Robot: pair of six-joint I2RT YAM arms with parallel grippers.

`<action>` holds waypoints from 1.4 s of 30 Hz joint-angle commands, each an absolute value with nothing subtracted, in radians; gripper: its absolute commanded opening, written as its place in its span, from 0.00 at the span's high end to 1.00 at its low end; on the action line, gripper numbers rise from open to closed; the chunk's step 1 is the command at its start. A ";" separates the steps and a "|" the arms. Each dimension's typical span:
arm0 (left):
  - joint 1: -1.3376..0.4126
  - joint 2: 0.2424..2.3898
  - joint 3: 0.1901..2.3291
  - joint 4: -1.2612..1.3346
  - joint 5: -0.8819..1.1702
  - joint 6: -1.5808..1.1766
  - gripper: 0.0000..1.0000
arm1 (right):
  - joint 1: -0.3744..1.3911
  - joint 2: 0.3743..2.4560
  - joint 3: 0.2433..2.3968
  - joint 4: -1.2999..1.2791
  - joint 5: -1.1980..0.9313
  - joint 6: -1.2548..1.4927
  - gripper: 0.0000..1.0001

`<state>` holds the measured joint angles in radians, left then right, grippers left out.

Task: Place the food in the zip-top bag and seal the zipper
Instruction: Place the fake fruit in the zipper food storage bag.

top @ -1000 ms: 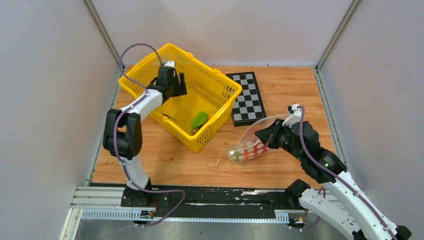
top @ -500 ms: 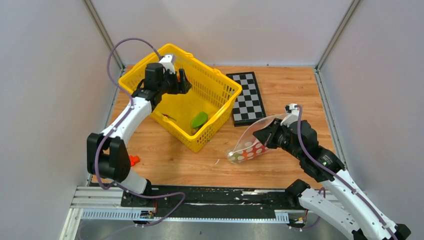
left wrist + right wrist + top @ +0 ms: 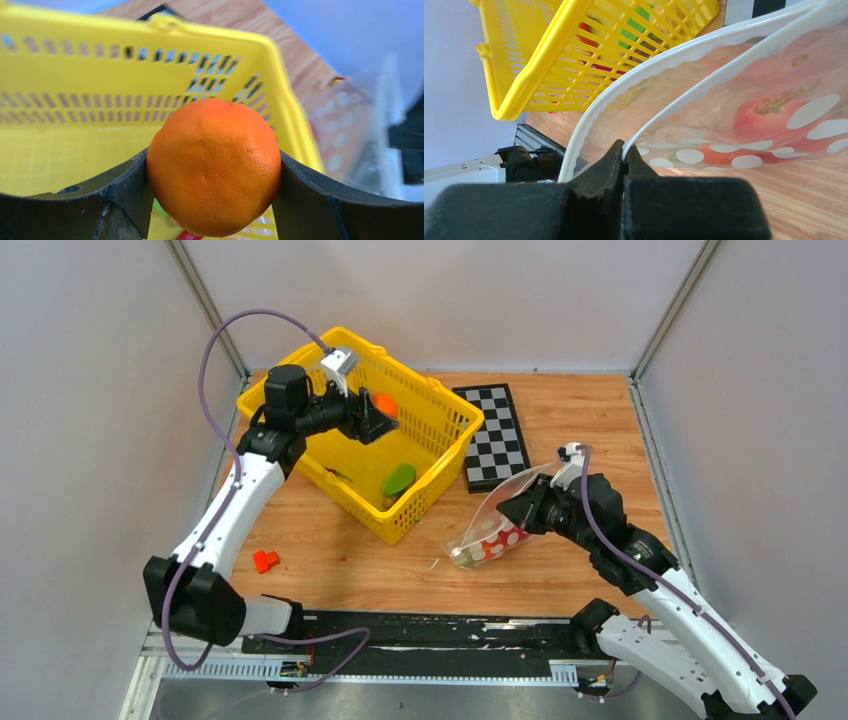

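Left tool (image 3: 375, 415) clamps orange (image 3: 214, 165) above basket (image 3: 435, 485). Right tool (image 3: 624, 150) pinched tight on bag (image 3: 495, 530) at zipper (image 3: 664, 65). Bag on table (image 3: 580, 420), basket's 4 o'clock, mouth gaping. Pepper (image 3: 398, 479) lies in basket.

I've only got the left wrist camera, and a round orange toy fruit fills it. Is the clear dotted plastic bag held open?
Observer: Yes. The right pincer is shut on one lip of the clear polka-dot zip-top bag, holding that end up; the mouth gapes.
Operator: Anything inside already?
Observer: A red round toy shows through the plastic.
Operator: Anything loose on the table?
Observer: A small red block lies on the wooden table near the left arm's base.
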<state>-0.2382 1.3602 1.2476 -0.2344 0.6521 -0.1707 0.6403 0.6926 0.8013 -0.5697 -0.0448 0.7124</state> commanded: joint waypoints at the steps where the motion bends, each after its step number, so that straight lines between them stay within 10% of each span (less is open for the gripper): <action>1: -0.317 1.223 1.271 -0.212 0.874 -0.174 0.58 | 0.644 0.702 0.811 -0.510 -0.071 0.711 1.00; 23: -0.969 1.341 1.269 -0.161 0.725 -0.188 0.57 | 0.644 0.702 0.818 -0.485 -0.040 0.735 1.00; 42: -1.011 1.541 1.410 -0.454 0.184 -0.052 0.63 | 0.643 0.657 0.829 -0.515 -0.034 0.718 1.00</action>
